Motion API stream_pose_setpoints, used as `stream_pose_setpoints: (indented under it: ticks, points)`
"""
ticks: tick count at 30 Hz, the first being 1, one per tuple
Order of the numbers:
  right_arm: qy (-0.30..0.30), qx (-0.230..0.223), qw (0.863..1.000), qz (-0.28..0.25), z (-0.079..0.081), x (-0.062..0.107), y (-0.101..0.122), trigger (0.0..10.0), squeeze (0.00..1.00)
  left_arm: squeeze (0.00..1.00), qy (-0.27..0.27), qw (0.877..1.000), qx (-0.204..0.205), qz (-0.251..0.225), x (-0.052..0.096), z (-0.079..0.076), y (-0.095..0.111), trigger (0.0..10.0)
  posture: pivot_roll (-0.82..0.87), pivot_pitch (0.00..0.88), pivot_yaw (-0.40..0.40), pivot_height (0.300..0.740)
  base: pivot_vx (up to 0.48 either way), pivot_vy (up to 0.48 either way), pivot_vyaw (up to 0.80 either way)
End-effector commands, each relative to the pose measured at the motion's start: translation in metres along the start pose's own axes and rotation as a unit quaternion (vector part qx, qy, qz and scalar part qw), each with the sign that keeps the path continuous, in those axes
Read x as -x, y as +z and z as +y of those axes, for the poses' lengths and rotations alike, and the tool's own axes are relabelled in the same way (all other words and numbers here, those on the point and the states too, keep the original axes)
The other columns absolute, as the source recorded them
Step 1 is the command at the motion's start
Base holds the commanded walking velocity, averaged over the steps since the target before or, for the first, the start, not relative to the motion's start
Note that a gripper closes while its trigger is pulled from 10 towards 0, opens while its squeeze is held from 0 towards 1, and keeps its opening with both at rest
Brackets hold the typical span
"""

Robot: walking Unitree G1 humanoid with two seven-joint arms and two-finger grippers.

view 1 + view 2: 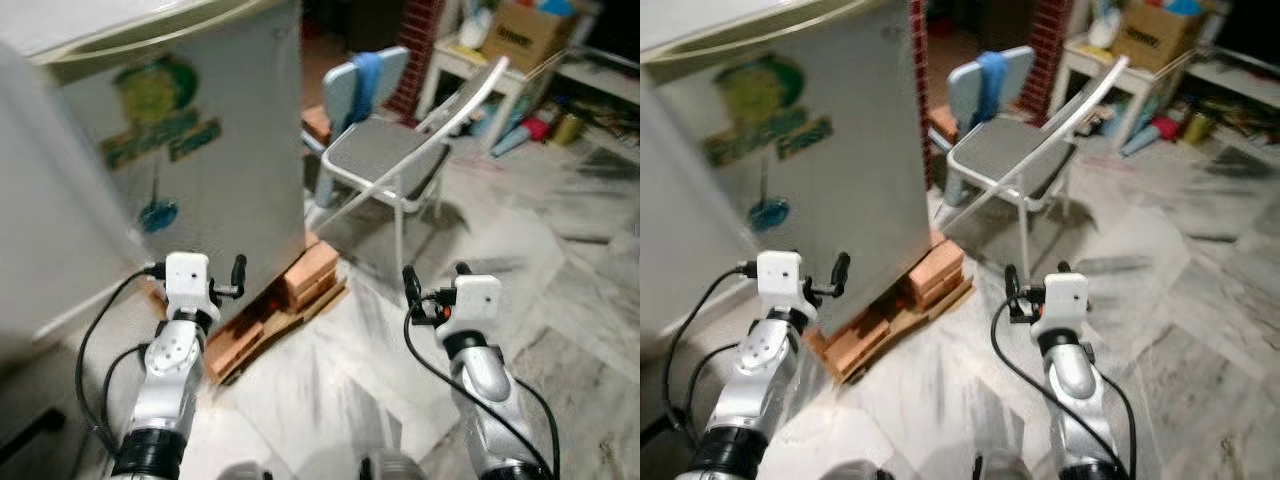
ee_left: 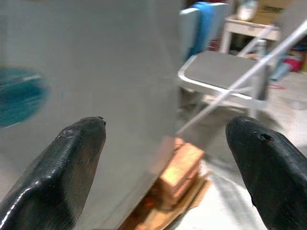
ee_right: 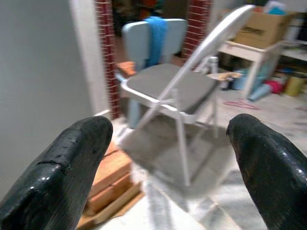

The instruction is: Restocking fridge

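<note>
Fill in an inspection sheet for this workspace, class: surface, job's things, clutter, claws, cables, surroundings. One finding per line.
Surface: marble-patterned floor, bare near the robot.
Job's things: fridge with its door shut, standing on bricks; items to restock: nothing seen.
Clutter: cardboard box and bottles around a white table.
Claws: left claw open, close to the fridge; right claw open, empty.
Cables: black cables looping along both arms.
Surroundings: folding chair, blue cloth on a second chair, brick pillar.
</note>
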State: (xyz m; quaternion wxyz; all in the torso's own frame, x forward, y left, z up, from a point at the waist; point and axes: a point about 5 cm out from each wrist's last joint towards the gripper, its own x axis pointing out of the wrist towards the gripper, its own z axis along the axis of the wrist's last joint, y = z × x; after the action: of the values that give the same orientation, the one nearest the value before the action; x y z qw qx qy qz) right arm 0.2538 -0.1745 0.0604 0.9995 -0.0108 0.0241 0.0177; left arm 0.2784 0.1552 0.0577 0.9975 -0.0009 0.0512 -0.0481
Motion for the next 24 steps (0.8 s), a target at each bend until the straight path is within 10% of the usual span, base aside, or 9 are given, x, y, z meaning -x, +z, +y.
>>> stream_pose_setpoints:
  ticks: [1, 24]
  points:
    - [-0.006, 0.004, 1.0, 0.005, -0.007, 0.001, -0.001, 10.0, 0.0, 0.0, -0.008, 1.0, 0.002, 0.007, 0.004, -0.006, -0.003, 10.0, -0.01, 0.025, 0.007, 0.74, 0.0, 0.48, 0.0]
    - [-0.012, 0.014, 1.0, 0.004, -0.014, 0.002, 0.003, 10.0, 0.0, 0.0, -0.016, 0.999, -0.014, 0.026, 0.018, -0.001, -0.009, 10.0, -0.01, 0.04, 0.0, 0.74, 0.0, 0.467, -0.07]
